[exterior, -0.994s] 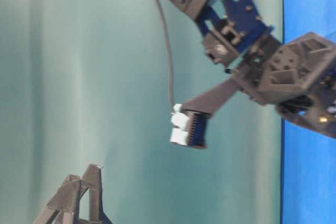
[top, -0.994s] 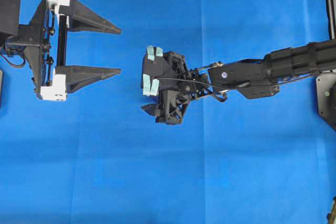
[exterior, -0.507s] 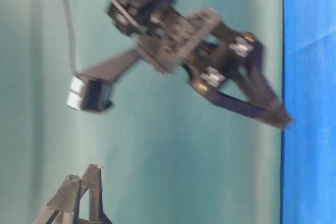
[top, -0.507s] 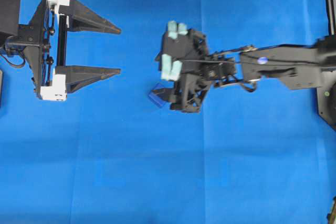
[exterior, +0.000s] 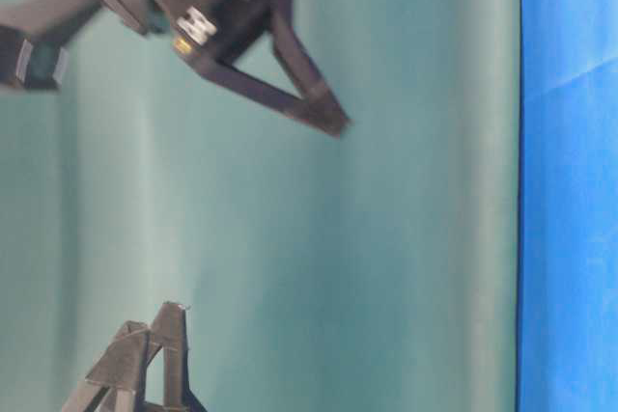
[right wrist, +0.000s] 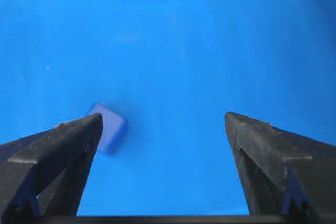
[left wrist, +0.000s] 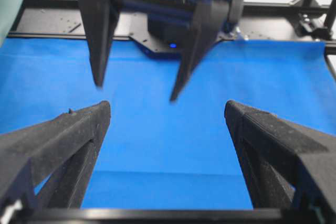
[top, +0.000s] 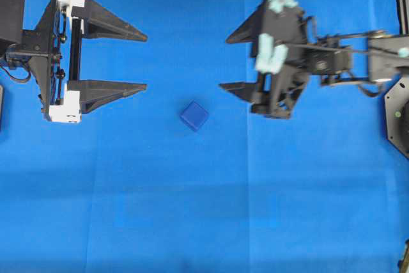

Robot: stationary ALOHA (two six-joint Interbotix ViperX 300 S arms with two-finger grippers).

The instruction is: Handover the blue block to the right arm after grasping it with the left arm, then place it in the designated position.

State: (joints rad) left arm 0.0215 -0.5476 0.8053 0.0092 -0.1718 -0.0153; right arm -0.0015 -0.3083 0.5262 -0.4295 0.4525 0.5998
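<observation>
One blue block [top: 194, 116], a small dark-blue cube, lies alone on the blue cloth [top: 192, 209] near the middle of the overhead view, turned slightly askew and touching neither gripper. To its left, the left gripper [top: 144, 59] points level toward the centre, its two black triangular fingers spread wide with nothing between them; white brackets [top: 66, 105] cap both ends of its jaw rail. To the block's right and a little farther up, the right gripper [top: 229, 62] is raised above the cloth, its two fingers also spread wide and empty, pale tape patches [top: 270, 57] on its body. From the right wrist camera the block [right wrist: 107, 127] shows beside one black finger [right wrist: 58, 156], on its inner side. Two arms, two grippers, one block.
</observation>
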